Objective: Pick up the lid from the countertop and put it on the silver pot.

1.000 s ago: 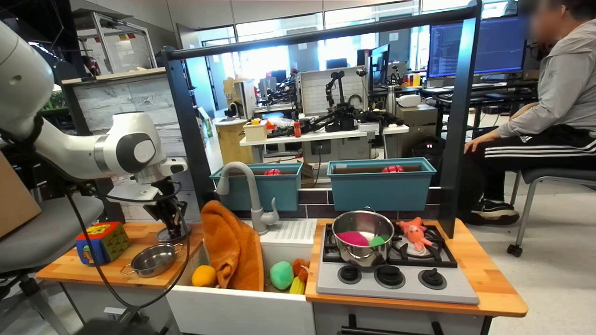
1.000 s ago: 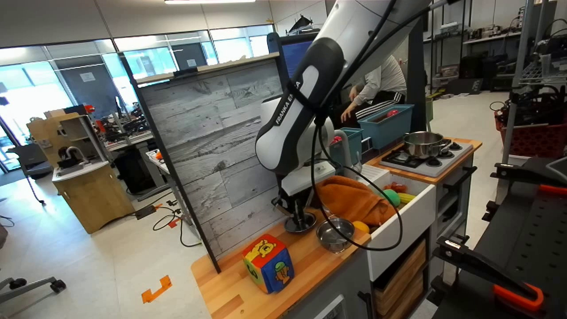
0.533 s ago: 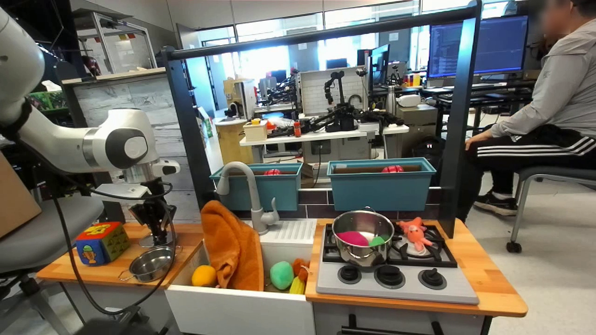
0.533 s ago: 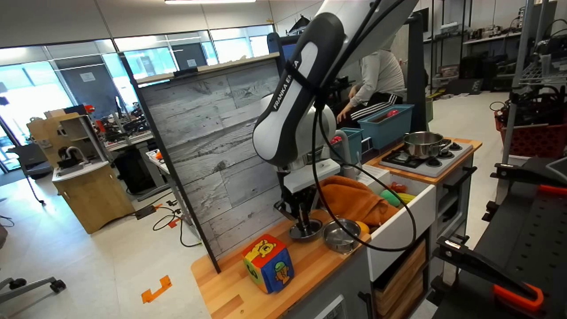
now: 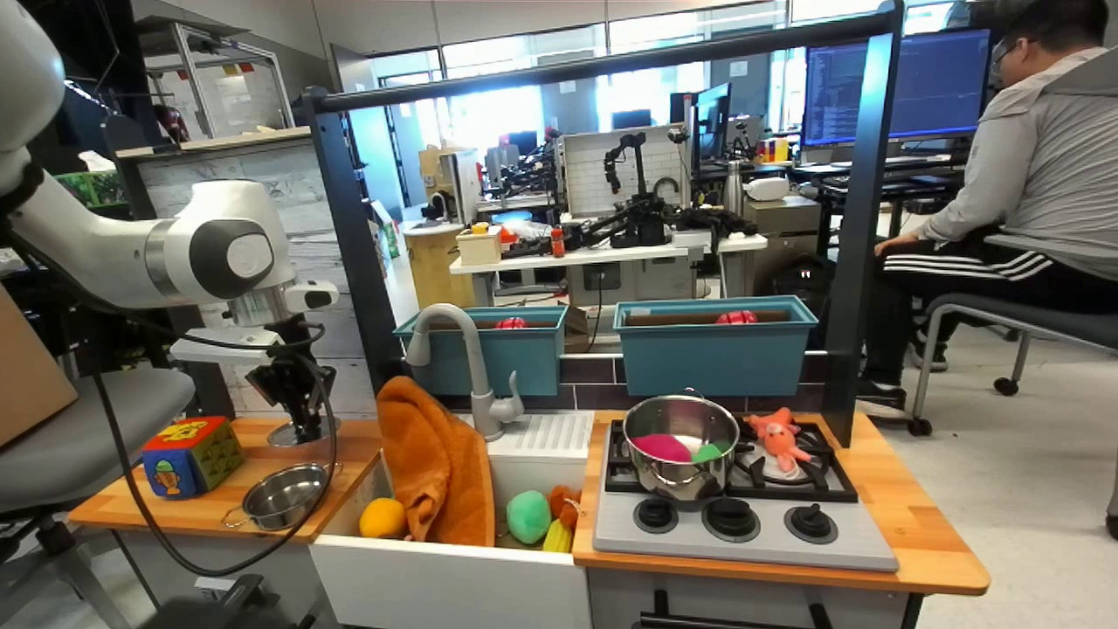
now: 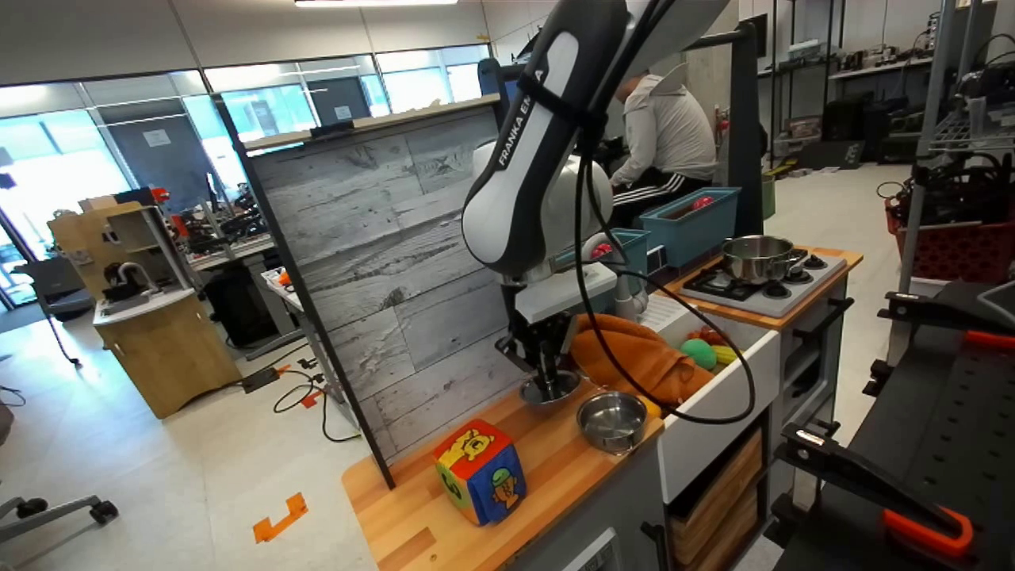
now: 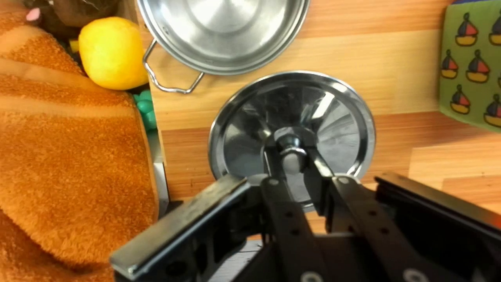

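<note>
wooden countertop (image 7: 360,51) under silver pot (image 7: 221,35), lid (image 7: 289,102) nearby, knob (image 7: 293,161) tight between jaws of gripper (image 7: 291,153)

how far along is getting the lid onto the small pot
Already done: the lid is gripped, the gripper shut on its knob, and it looks raised off the counter. In hand: the transfer, with the lid held beside the small pot, not over it. Left: the pot is uncovered, so the lid must be moved across, lowered on and released.
</note>
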